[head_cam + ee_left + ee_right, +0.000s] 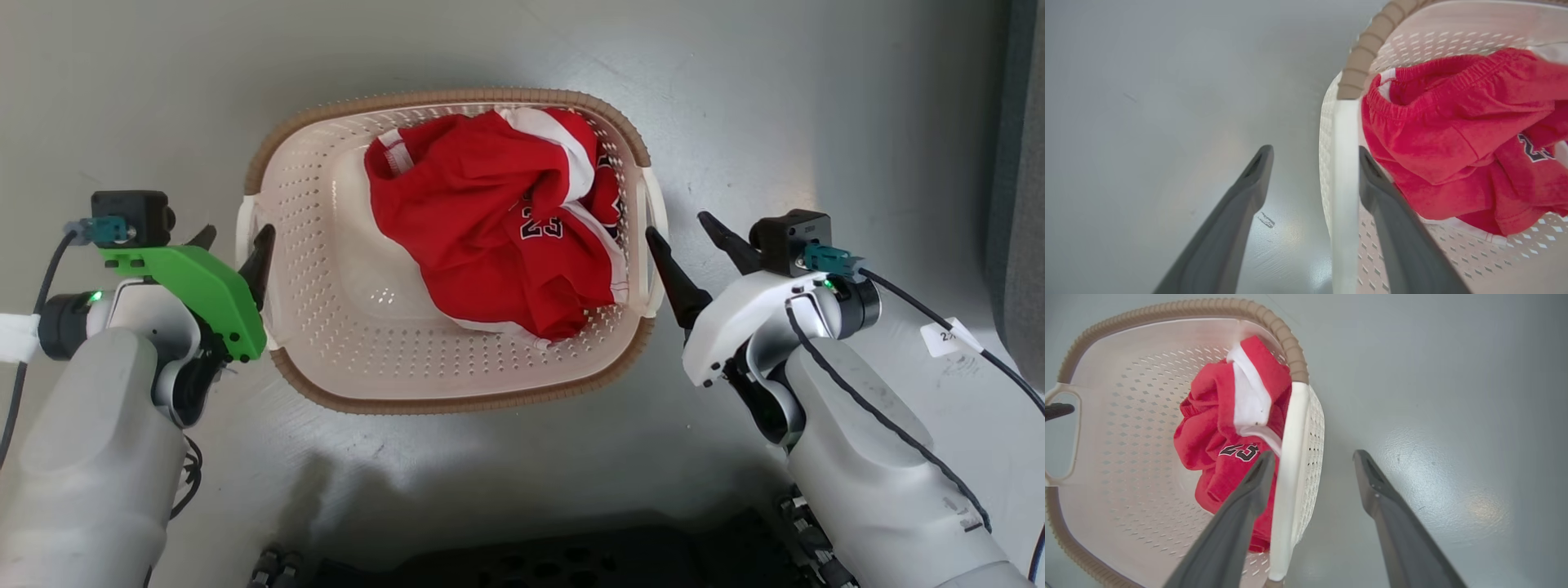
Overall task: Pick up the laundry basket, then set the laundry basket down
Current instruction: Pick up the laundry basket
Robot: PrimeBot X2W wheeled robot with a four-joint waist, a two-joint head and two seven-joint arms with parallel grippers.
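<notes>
Two wide-open tools flanked the shallow oval cream-white plastic laundry basket point(326, 245), which sat on a grey surface point(122, 82) with a crumpled red jersey point(490, 220) inside. The left tool point(1314, 157) straddled the white left handle point(1345, 163), one finger inside and one outside. The right tool point(1312, 457) straddled the white right handle point(1290, 457) likewise. Neither gripped anything. This symmetry probably served to let both clamp together and lift the basket level.

I have bare grey table point(122, 98) on every side of the laundry basket point(326, 245). Inside it, the red garment point(482, 220) crowds the right wall, tight beside my right end effector point(678, 224)'s inner finger. The interior by my left end effector point(237, 233) lies free.
</notes>
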